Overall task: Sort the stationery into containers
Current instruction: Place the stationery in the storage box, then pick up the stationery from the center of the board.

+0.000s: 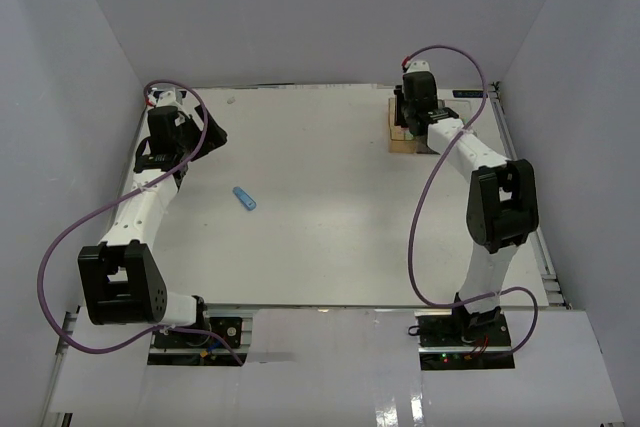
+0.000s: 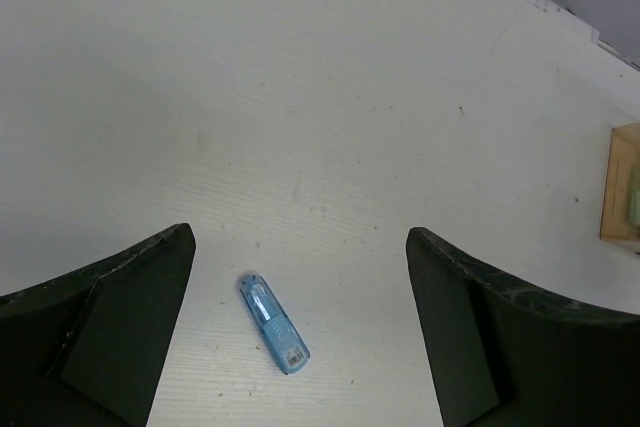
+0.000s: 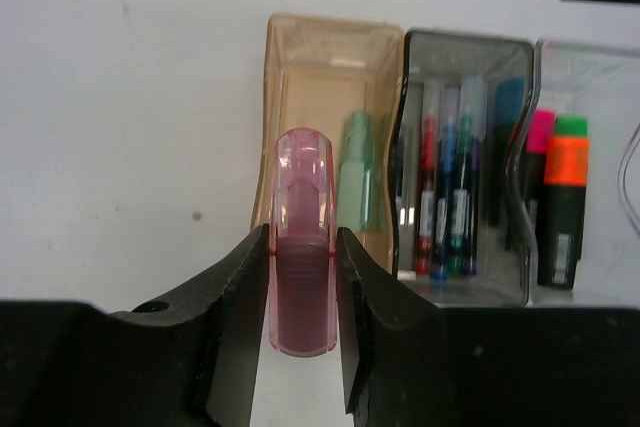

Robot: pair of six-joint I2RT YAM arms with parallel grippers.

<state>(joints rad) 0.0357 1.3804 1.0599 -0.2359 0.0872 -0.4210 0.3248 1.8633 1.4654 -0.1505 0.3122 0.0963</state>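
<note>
My right gripper [image 3: 303, 247] is shut on a pink stick [image 3: 303, 207] and holds it over the near end of the amber bin [image 3: 330, 52], which holds a mint stick [image 3: 355, 182]. The smoky grey bin [image 3: 465, 47] holds several thin pens [image 3: 447, 197]. The clear bin [image 3: 590, 67] holds highlighters with pink, green and orange caps [image 3: 565, 162]. A blue stick [image 1: 245, 198] lies alone on the table; it also shows in the left wrist view [image 2: 273, 323]. My left gripper [image 2: 300, 277] is open and empty behind it and to its left [image 1: 200, 137].
The bins [image 1: 405, 132] stand at the back right of the white table, mostly hidden under my right arm [image 1: 470, 152]. Grey walls close in the table on three sides. An edge of the amber bin [image 2: 622, 187] shows in the left wrist view.
</note>
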